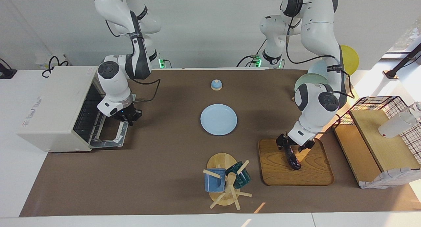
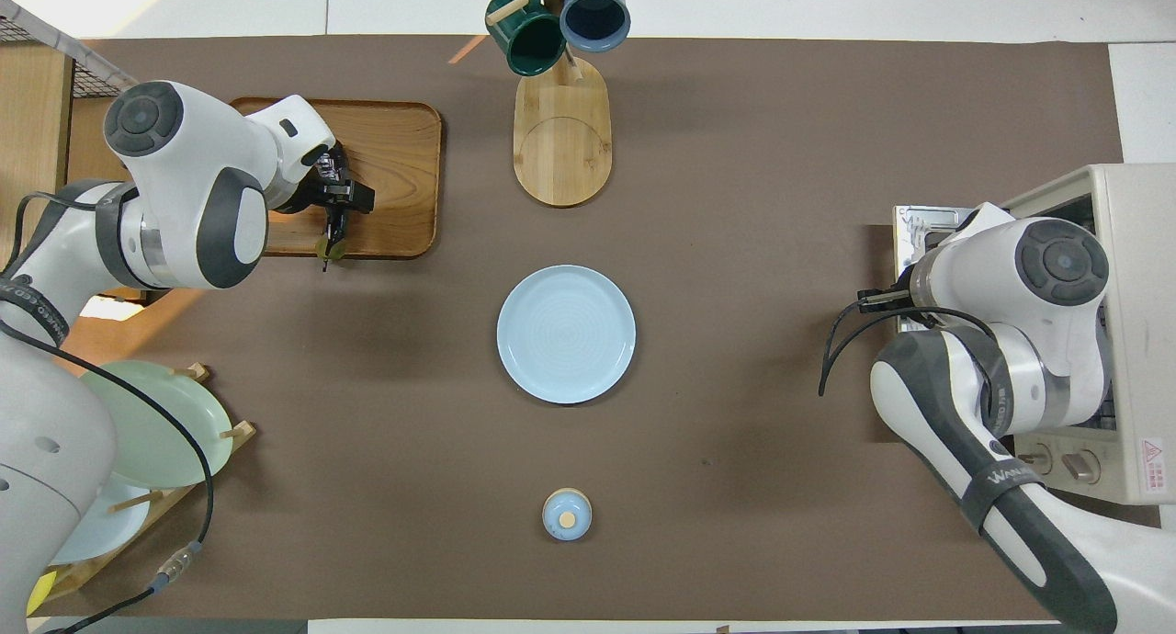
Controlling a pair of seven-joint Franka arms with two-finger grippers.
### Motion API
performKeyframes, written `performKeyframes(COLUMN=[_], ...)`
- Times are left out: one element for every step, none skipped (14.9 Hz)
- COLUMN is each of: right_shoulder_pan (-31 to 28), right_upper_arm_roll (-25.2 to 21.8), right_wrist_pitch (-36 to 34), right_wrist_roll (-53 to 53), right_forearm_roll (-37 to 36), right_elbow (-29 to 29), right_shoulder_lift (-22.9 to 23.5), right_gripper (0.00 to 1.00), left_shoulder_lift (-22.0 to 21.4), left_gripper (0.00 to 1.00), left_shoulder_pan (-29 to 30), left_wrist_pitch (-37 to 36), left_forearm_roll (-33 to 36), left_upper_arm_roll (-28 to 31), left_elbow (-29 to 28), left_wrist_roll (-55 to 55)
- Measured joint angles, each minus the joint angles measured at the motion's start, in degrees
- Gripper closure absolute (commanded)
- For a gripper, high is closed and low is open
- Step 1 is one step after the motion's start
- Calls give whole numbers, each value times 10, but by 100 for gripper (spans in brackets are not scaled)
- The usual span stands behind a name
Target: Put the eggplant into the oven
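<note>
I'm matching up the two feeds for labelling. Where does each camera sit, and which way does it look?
Facing view: high across the table, looking at the robots; both arms show whole, the left gripper at the eggplant on the wooden tray, the right gripper over the oven door.
Overhead view: above the robots' end, looking steeply down; only forearms and wrists show.
Shared: blue plate, mug rack, tray, oven, half a turn apart.
</note>
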Motion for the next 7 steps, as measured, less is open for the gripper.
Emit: performKeyframes(right_shoulder_pan=[0,0,0,0,0,0,0], right_upper_arm_roll=[0,0,0,0,0,0,0], right_wrist_pitch=[7,11,15,16,16,16,16], right_wrist_roll=[0,1,1,1,2,2,4], right_forearm_roll=[0,0,0,0,0,0,0], right_elbow=[-6,-10,-14,-15,-16,-16,-16], right_shoulder_lift=[0,0,0,0,0,0,0], right_gripper=[100,100,100,100,100,100,100], left_shoulder_lift=[0,0,0,0,0,-1,-2], left_gripper=[96,100,100,100,100,100,100], left_shoulder_pan=[0,0,1,1,2,2,3], left_wrist_pitch=[0,-1,-3,-9,-22,-40,-62], left_forearm_roll=[0,0,0,0,0,-3,-13], left_upper_arm_roll=[0,0,1,1,1,1,1], left_elbow=[0,0,1,6,14,26,41], left_wrist_roll=[0,0,0,1,1,1,1])
